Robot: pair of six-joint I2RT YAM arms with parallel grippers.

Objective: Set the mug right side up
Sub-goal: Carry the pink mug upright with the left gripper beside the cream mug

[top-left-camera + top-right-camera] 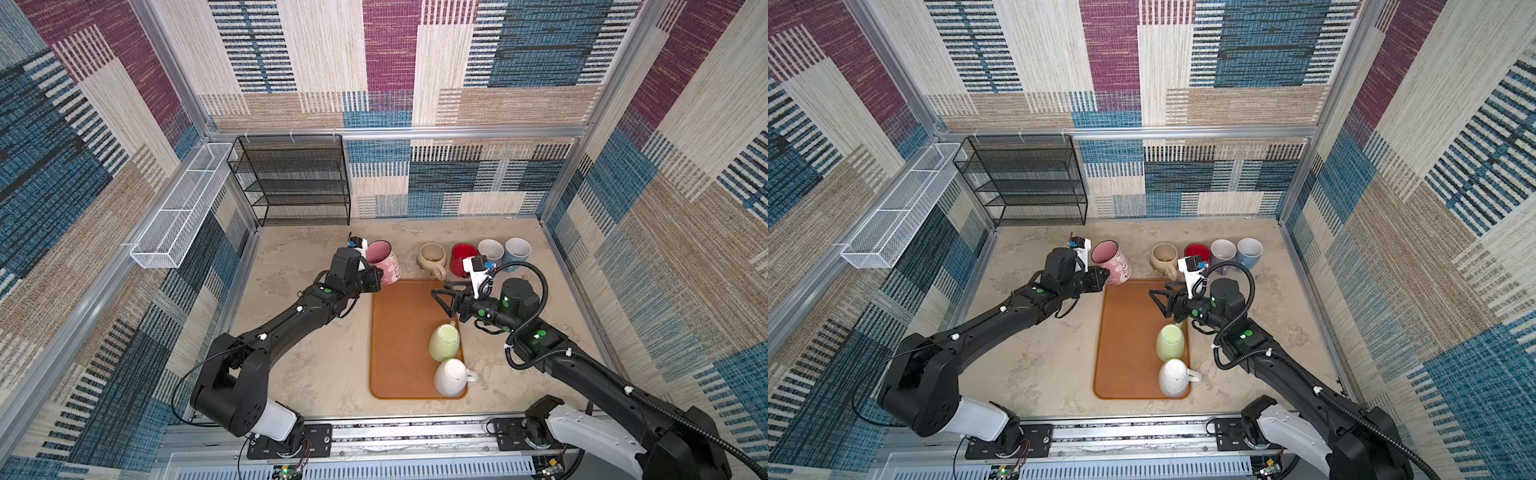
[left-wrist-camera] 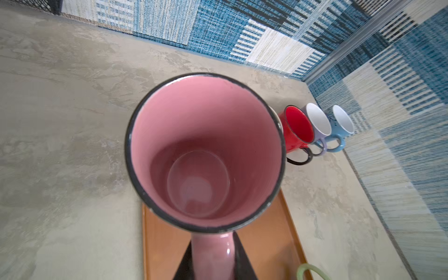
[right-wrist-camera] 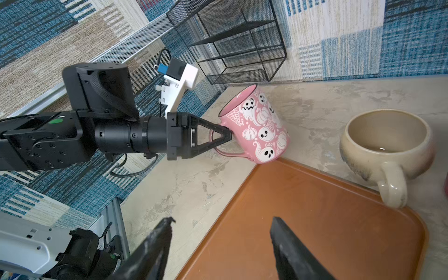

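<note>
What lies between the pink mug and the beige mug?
Only bare table separates the pink mug from the beige mug; the right wrist view shows it best.

pink mug (image 3: 259,126) w/ white ghosts, orange tray (image 3: 315,218)

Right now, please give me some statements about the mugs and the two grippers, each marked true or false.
1. The left gripper holds the pink mug by its handle. True.
2. The right gripper is shut on a mug. False: it is open and empty, over the tray.
3. The red mug stands on the tray. False: it stands on the table behind it.
4. The tray carries two mugs, the green mug and the white mug. True.
</note>
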